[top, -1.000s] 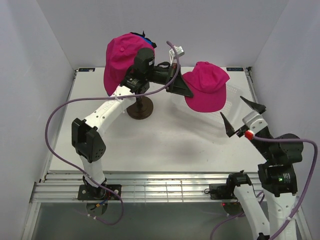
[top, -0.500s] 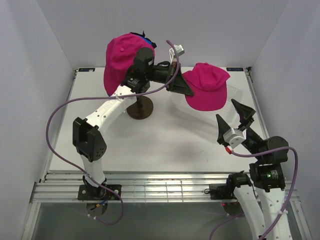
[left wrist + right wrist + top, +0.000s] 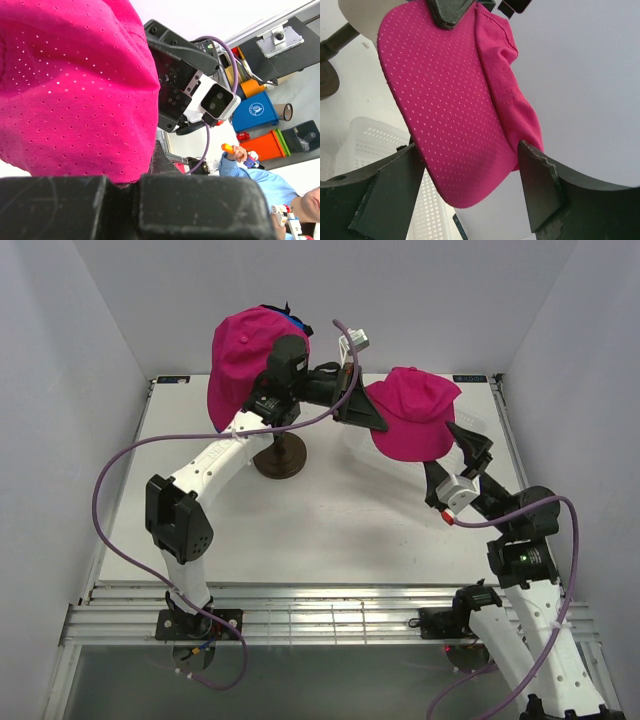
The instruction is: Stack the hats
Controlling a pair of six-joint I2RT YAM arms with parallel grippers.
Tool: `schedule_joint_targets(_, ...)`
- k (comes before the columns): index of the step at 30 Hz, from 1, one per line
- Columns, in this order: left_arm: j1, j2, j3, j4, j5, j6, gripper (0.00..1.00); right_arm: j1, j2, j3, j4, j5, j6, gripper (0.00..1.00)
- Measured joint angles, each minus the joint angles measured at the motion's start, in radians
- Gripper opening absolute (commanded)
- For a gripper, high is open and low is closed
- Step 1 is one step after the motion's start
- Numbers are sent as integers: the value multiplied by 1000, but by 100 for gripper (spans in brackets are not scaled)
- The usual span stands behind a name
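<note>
Right of the dark round stand (image 3: 279,461), a magenta cap (image 3: 412,425) hangs in mid-air over the white tabletop (image 3: 300,530). It is pinched at the edge nearest the stand by the left gripper (image 3: 362,410). That gripper's jaws are clamped tight on the perforated fabric. From the left wrist camera, the cloth bunches down into the seam between the two black fingers (image 3: 65,205).

Farther right of the stand and nearer the camera, the right gripper (image 3: 452,460) is angled up at the cap's curved brim with its jaws spread wide. In the right wrist view the brim's rounded tip lies in the gap between the two dark fingers (image 3: 390,185). Whether either one touches the fabric cannot be told.

Directly above the stand, a second magenta cap (image 3: 245,358) sits draped over the cream mannequin head (image 3: 355,12), with the left arm crossing in front of it. A sliver of the blue cap (image 3: 291,312) peeks out at its top edge.

A white mesh basket (image 3: 362,142) rests on the tabletop to the right of the stand, below the hanging cap and largely hidden by it in the overhead view.
</note>
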Motion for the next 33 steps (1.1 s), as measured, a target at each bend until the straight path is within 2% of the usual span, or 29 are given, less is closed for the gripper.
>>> schedule_joint_targets(1,0,0,0,3,0,-2,0,17,10,0,9,8,-6,65)
schedule_joint_targets(3,0,0,0,3,0,-2,0,60,34,0,36,32,-23,54)
schedule_joint_targets(5,0,0,0,5,-2,-5,0,118,61,-1,64,78,-51,27)
schedule_joint_targets(7,15,-2,0,2,-21,-18,0,169,85,-1,95,142,-88,8)
schedule_joint_targets(12,40,-3,-2,-39,-50,-50,0,244,137,1,153,269,-145,8)
schedule_joint_targets(17,47,-5,-7,-51,-50,-57,0,274,133,4,148,333,-103,8)
schedule_joint_targets(22,50,-5,-11,-77,-69,-60,1,289,145,94,5,400,23,8)
schedule_joint_targets(27,48,-7,-13,-123,-82,-23,37,293,137,121,-87,429,111,8)
schedule_joint_targets(28,47,-8,-9,-156,-96,16,44,294,135,121,-102,437,130,8)
schedule_joint_targets(30,45,-8,8,-234,-140,110,51,296,134,121,-129,454,163,8)
schedule_joint_targets(31,45,-8,21,-279,-166,155,62,297,134,121,-141,463,180,8)
schedule_joint_targets(33,45,-9,42,-352,-212,251,77,297,136,121,-158,494,211,8)
